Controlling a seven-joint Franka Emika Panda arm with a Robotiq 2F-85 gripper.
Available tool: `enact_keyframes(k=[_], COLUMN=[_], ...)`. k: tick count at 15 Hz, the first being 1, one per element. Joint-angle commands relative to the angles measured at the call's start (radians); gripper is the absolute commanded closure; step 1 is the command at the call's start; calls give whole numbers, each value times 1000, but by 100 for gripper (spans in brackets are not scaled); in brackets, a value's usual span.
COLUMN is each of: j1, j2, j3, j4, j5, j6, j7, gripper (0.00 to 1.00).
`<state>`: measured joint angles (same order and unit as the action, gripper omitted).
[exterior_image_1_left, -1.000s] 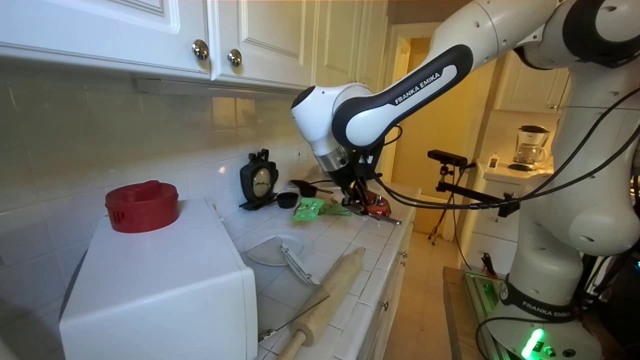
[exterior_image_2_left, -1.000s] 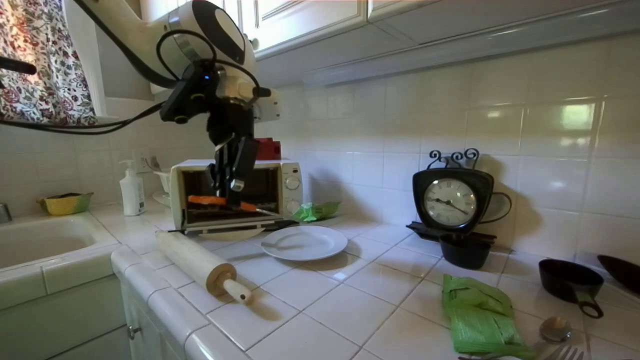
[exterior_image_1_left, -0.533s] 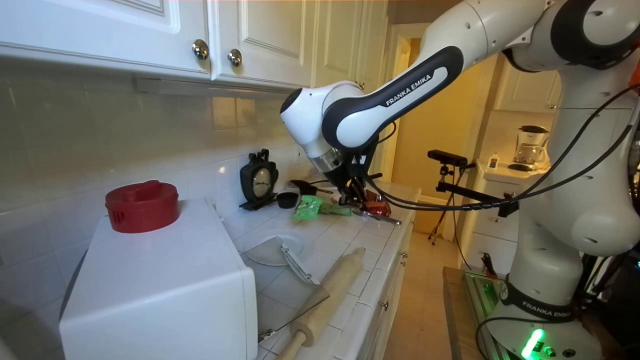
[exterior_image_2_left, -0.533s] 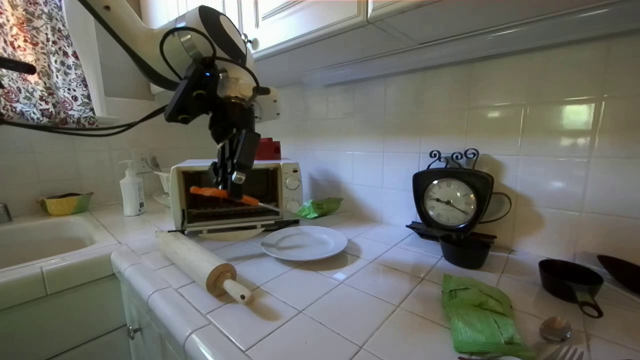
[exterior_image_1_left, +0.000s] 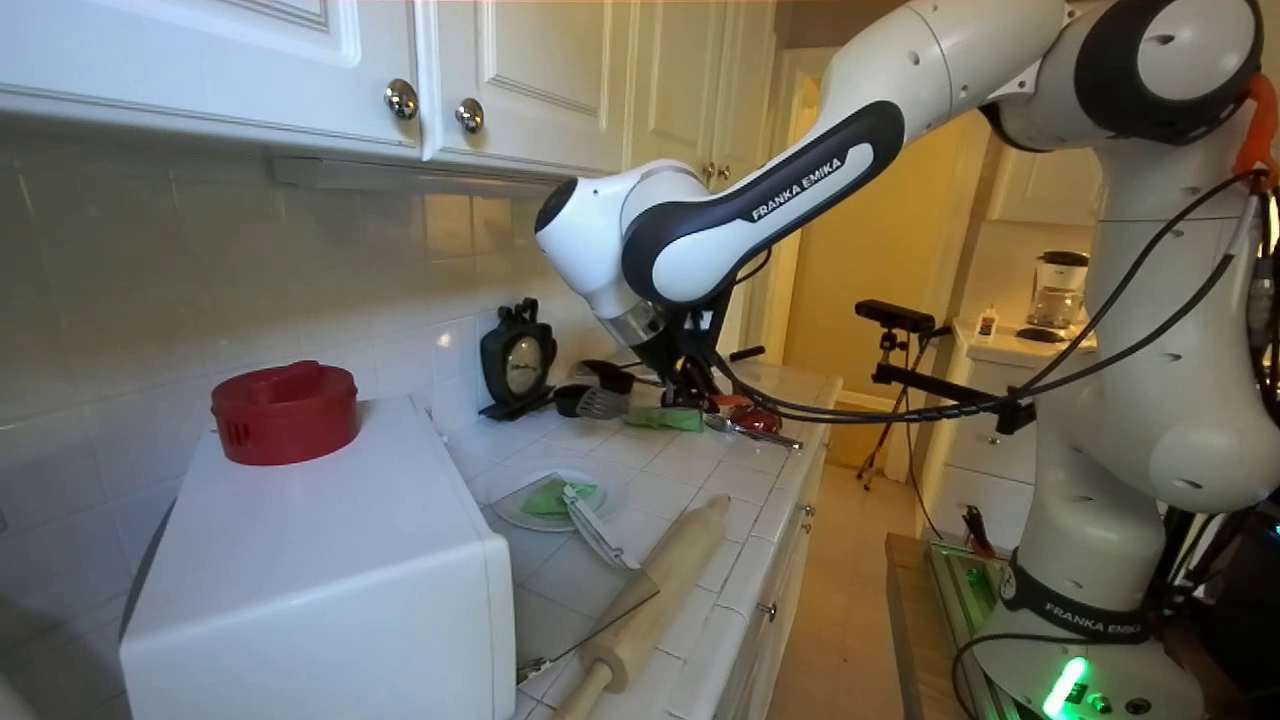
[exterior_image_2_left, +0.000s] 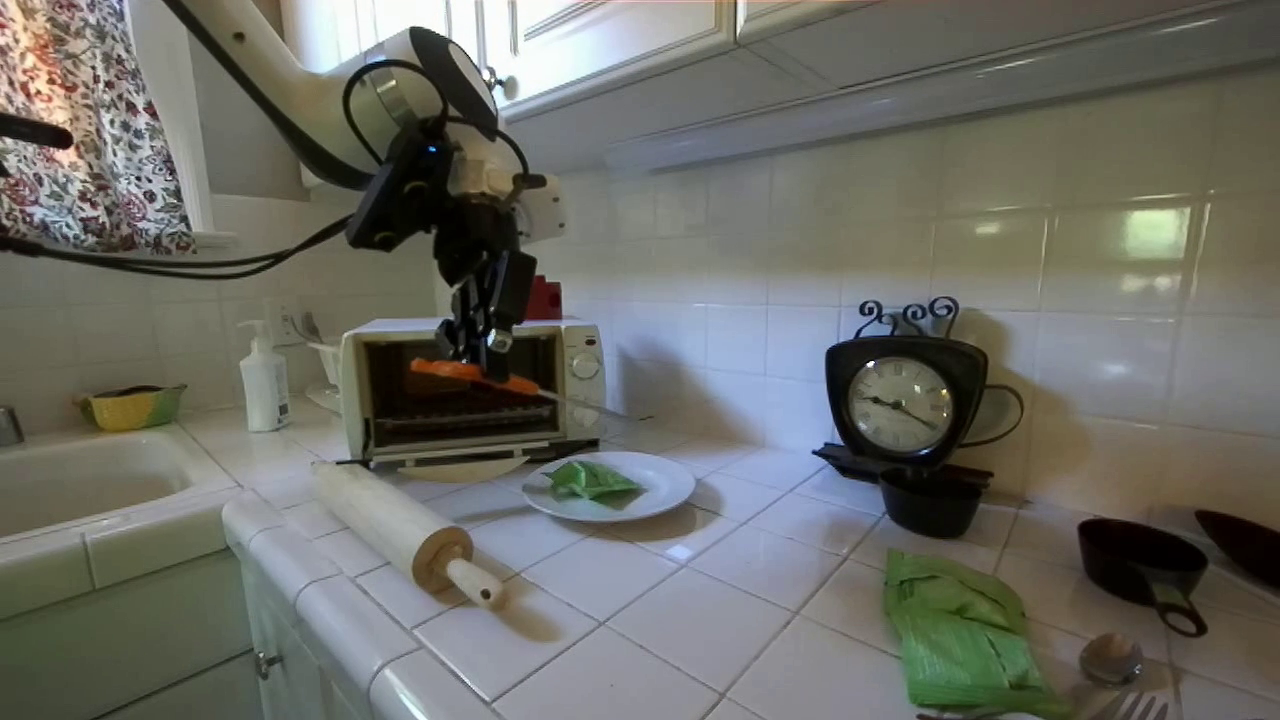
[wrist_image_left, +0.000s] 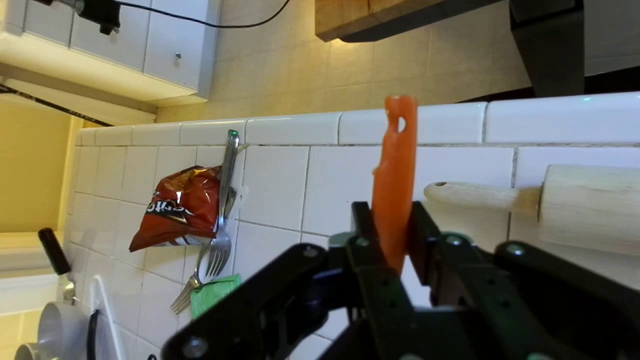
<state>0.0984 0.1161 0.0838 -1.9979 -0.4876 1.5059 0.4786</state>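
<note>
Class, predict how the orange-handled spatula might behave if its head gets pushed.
The spatula is probably stiff, its slotted head looking metallic. It may pivot in the pincer, which grips only the orange handle. The handle looks smooth, so may slip.

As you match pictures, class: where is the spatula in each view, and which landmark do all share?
In an exterior view: spatula just below centre.
In an exterior view: spatula left of centre.
Wrist view: spatula handle right of centre, in the pincer.
Shared landmark: rolling pin.
</note>
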Motion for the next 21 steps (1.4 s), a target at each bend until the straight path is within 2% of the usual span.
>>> enact_keyframes(k=[1, 7, 16, 21], j1=[14, 34, 79, 66], j2=[24, -67, -200, -272], j3=[-5, 16, 77, 86], j4=[43, -105, -330, -429], j5=[-22, -14, -2, 9], j6=[-29, 208, 394, 536], j7=[8, 46, 252, 261], gripper=[95, 95, 95, 95])
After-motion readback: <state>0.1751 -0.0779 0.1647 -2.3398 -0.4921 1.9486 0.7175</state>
